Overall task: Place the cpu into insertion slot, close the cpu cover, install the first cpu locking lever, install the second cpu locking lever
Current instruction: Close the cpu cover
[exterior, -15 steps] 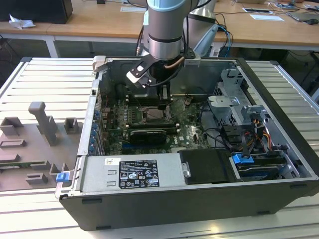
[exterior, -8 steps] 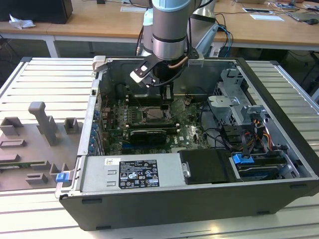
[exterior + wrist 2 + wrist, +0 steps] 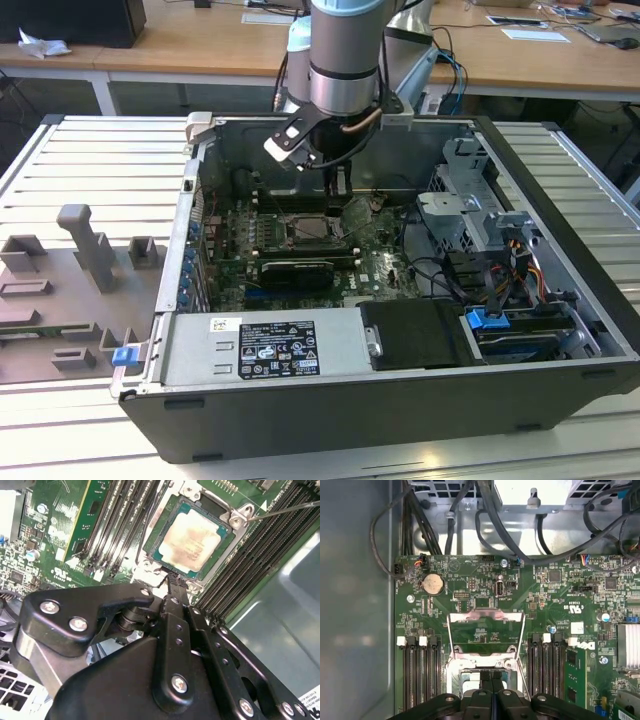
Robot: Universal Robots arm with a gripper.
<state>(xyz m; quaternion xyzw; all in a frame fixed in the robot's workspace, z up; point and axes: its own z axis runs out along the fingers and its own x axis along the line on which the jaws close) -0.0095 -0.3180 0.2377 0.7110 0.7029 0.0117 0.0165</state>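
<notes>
Ribbed metal worktop [image 3: 90,150] carries the open computer case [image 3: 330,420]; my arm reaches down into it. My pincer [image 3: 175,580] is pressed together, pinching nothing, tips just beside the rim of the insertion slot [image 3: 239,519]. The cpu [image 3: 192,540] lies inside the slot, apparently flat. The cpu cover [image 3: 485,614] stands raised, not yet closed. Risk: tips this near could scrape the chip or nudge it askew, and the cover would then bind.

Slatted metal table [image 3: 100,160], open computer case [image 3: 300,425] on it, grey blocks [image 3: 90,255], perhaps plastic, beside.
</notes>
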